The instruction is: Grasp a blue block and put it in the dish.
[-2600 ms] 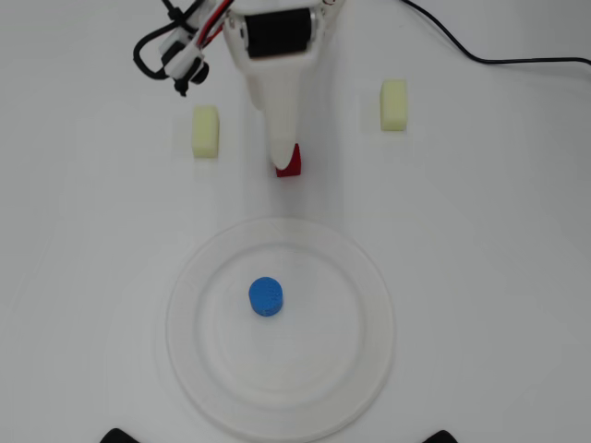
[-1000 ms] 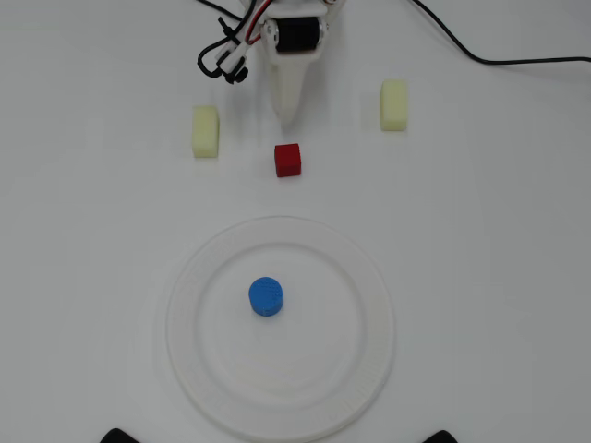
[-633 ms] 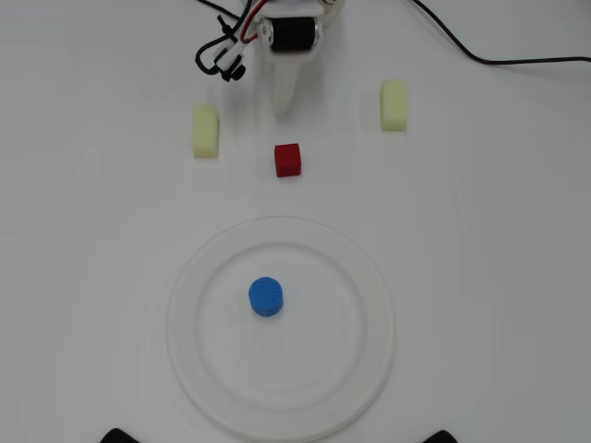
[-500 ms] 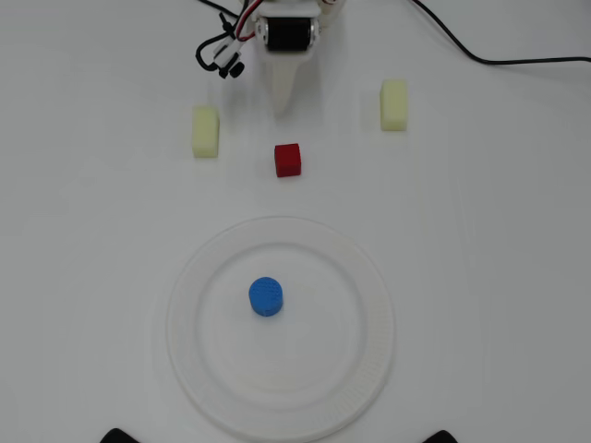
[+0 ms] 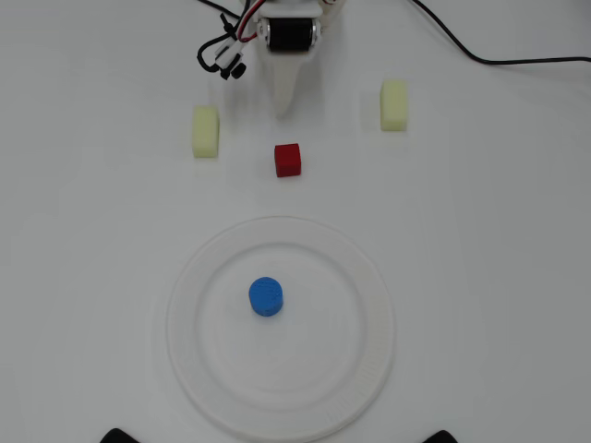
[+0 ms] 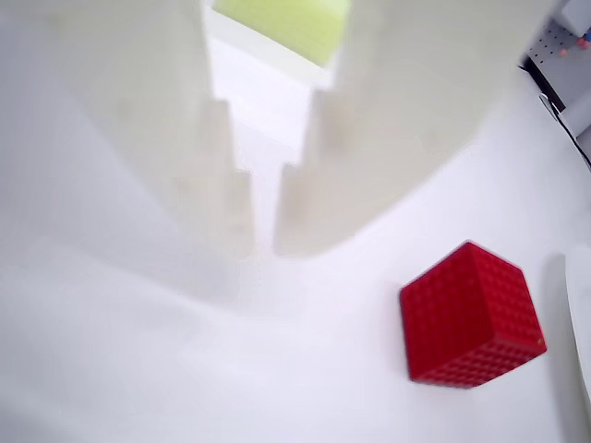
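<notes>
The blue block (image 5: pixel 266 296), a small blue cylinder, stands upright inside the dish (image 5: pixel 372 277), a little left of its centre. The dish is a large round white plate in the lower middle of the overhead view; a sliver of its rim (image 6: pixel 584 323) shows at the right edge of the wrist view. My gripper (image 5: pixel 284 111) is at the top centre, far from the dish, pointing down at the table. In the wrist view the gripper (image 6: pixel 263 242) has its white fingers (image 6: pixel 314 203) nearly together, with nothing between them.
A red cube (image 5: pixel 287 160) lies just below the gripper tip and shows in the wrist view (image 6: pixel 471 318). Pale yellow blocks lie at left (image 5: pixel 205 132) and right (image 5: pixel 394 104). Cables (image 5: pixel 222 53) trail near the arm base.
</notes>
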